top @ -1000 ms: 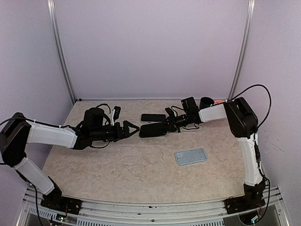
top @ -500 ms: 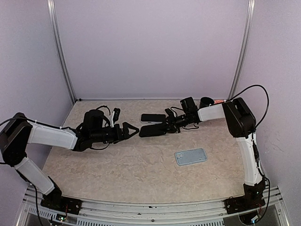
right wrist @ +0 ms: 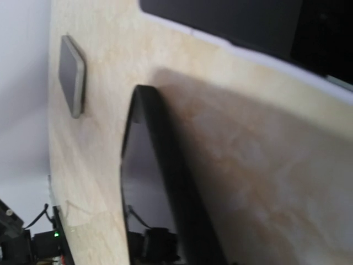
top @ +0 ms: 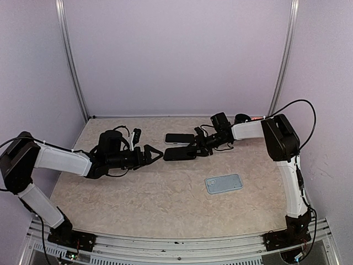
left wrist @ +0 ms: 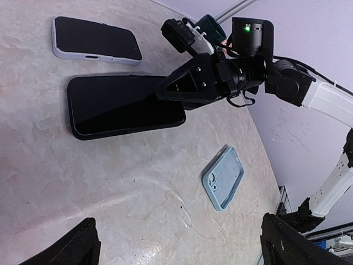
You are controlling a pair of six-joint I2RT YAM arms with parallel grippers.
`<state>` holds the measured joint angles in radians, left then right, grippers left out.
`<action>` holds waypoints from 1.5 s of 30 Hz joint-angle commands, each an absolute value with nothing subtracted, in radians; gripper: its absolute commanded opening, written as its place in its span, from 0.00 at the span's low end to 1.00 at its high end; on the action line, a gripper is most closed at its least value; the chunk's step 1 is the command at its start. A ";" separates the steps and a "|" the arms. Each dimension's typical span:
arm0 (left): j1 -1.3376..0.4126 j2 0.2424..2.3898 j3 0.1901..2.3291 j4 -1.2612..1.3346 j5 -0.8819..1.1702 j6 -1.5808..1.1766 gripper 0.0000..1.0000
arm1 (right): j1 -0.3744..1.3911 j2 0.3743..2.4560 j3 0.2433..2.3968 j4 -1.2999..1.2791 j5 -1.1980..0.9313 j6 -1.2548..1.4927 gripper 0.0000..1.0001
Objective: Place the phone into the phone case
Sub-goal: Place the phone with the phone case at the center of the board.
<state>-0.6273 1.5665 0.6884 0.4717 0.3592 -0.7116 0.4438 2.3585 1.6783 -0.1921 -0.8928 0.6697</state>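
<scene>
A black phone (top: 175,154) lies on the beige table with its right end in my right gripper (top: 194,149), which is opening. In the left wrist view the right gripper's fingers (left wrist: 190,88) overlap that end of the phone (left wrist: 118,106). In the right wrist view the phone (right wrist: 165,182) is edge-on, with a shadow under it. The light blue phone case (top: 224,183) lies open side up near the front right, apart from both grippers; it also shows in the left wrist view (left wrist: 223,178). My left gripper (top: 153,152) is open and empty, just left of the phone.
A second phone in a pale case (top: 179,138) lies just behind the black phone and shows in the left wrist view (left wrist: 94,45). A dark cup (top: 241,118) stands at the back right near the wall. Walls close in the table at the back and sides.
My right gripper has lowered slightly. My left gripper stays open.
</scene>
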 commanded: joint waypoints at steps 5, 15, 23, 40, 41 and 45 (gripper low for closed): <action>-0.629 1.581 0.669 0.518 0.371 -0.718 0.99 | 0.436 2.317 1.683 -0.282 -0.806 0.603 0.45; -0.630 1.587 0.658 0.535 0.374 -0.724 0.99 | 0.431 2.271 1.656 -0.350 -0.737 0.550 0.48; -0.630 1.587 0.649 0.544 0.374 -0.726 0.99 | 0.421 2.243 1.616 -0.359 -0.725 0.534 0.50; -0.632 1.596 0.643 0.560 0.376 -0.732 0.99 | 0.425 2.305 1.672 -0.298 -0.780 0.615 0.51; -0.632 1.598 0.643 0.560 0.376 -0.733 0.99 | 0.426 2.307 1.675 -0.297 -0.782 0.618 0.51; -0.632 1.597 0.643 0.560 0.374 -0.734 0.99 | 0.426 2.286 1.671 -0.324 -0.693 0.595 0.52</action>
